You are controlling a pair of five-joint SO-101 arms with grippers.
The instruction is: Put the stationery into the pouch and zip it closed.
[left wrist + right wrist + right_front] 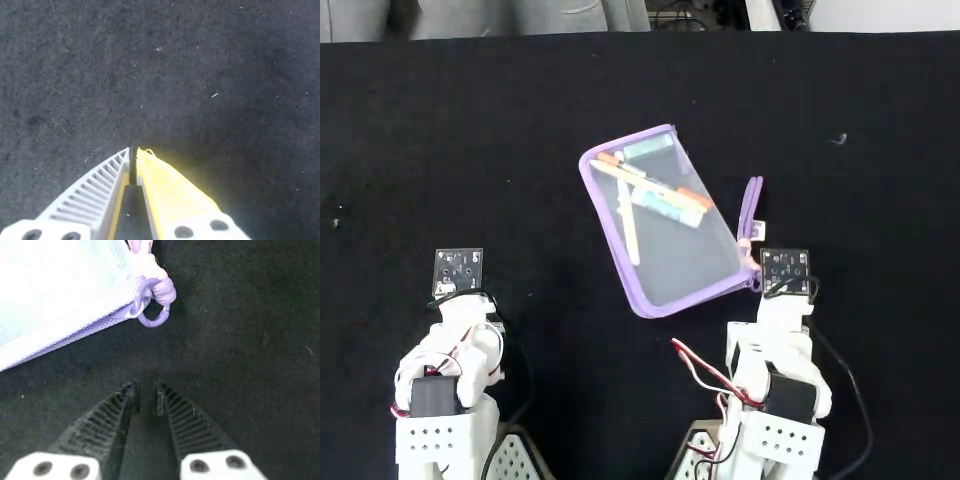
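Low on the left, the left gripper [134,152] is closed, tips together, over bare surface [470,130]. At centre lies the pouch [670,250], with the stationery [655,195] already inside its upper part. It looks soft, light and likely to slide, so the ring [152,315] at its lower-right corner seems the best hold. Near it, the right gripper [146,390] is narrowly parted and empty.

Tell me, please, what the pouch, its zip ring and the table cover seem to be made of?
The pouch looks like soft see-through plastic or fine mesh, since the stationery shows through it; its purple edging looks cloth-like.
The zip ring is smooth, slightly glossy purple, probably plastic, possibly coated metal.
The table cover looks like matte black cloth, felt-like, with lint specks caught on it.
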